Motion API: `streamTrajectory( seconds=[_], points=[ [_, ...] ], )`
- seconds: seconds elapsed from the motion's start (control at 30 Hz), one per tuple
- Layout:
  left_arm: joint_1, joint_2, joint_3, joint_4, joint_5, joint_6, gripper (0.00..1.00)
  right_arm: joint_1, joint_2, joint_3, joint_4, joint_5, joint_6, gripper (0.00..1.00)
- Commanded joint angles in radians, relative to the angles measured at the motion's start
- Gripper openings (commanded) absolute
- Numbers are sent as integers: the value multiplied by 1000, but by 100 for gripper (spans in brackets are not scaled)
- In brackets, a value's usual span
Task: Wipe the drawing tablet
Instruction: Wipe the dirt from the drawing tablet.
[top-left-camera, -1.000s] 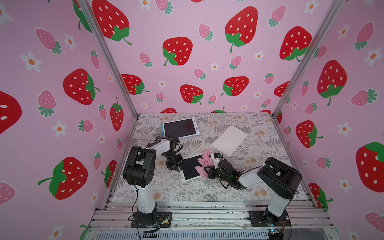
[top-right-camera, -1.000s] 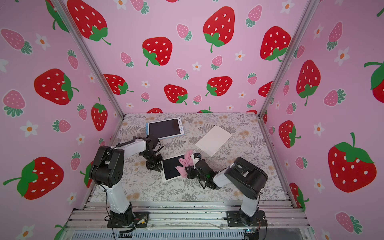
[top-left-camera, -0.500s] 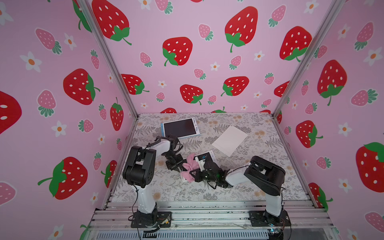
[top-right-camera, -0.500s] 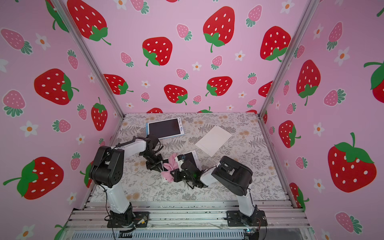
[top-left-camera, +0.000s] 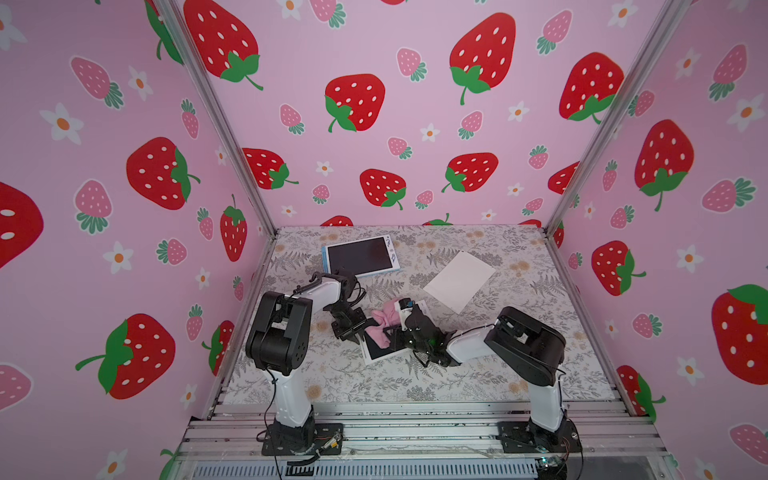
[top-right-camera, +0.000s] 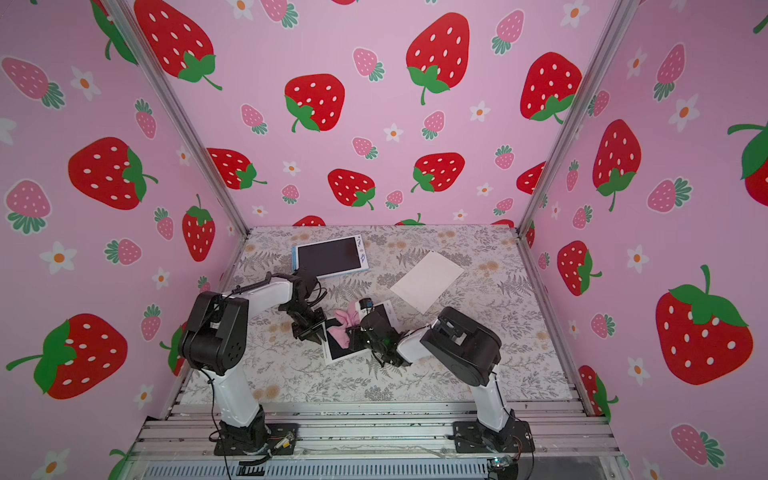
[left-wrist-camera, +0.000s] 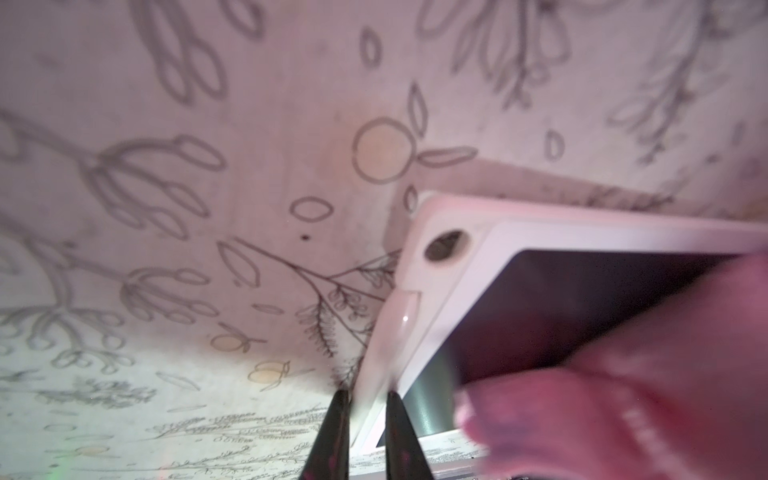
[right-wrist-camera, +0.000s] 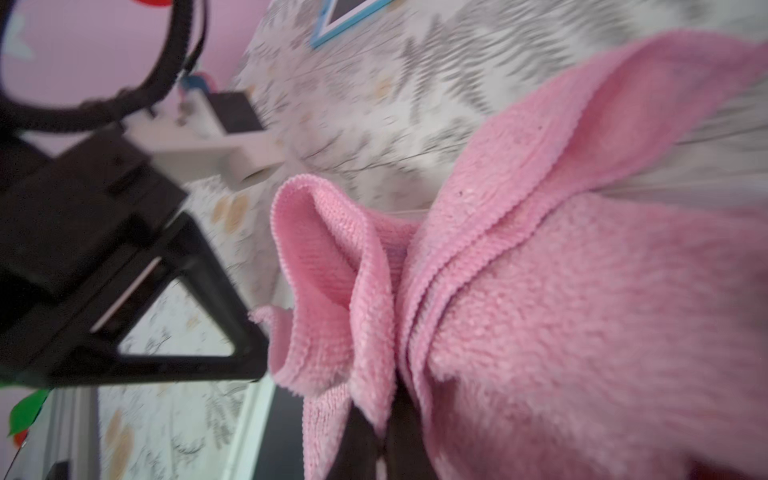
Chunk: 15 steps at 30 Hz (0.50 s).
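The left arm (top-left-camera: 291, 395) and right arm (top-left-camera: 546, 405) match: white link shells between bulky black joint housings, each on a black base plate (top-left-camera: 291, 444) (thin cables trail from both). A ribbed black cable (right-wrist-camera: 183, 33) loops by the left wrist. The left gripper (left-wrist-camera: 368, 395) has dark, tapering fingers (left-wrist-camera: 328, 436).

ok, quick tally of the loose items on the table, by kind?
drawing tablets: 2 (blue-framed tablet, white-framed tablet)
pink cloth: 1
white sheet: 1
total: 4
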Motion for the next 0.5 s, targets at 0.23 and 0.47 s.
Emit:
streamTrajectory(
  seconds=[0.23,0.47],
  points=[
    [-13,113,-64,83,-178,-18,16,-320,-49,-285,-168,-58,47,0],
    [-13,105,-68,85,-178,-26,16,-71,-103,-284,-241,-11,59,0]
  ],
)
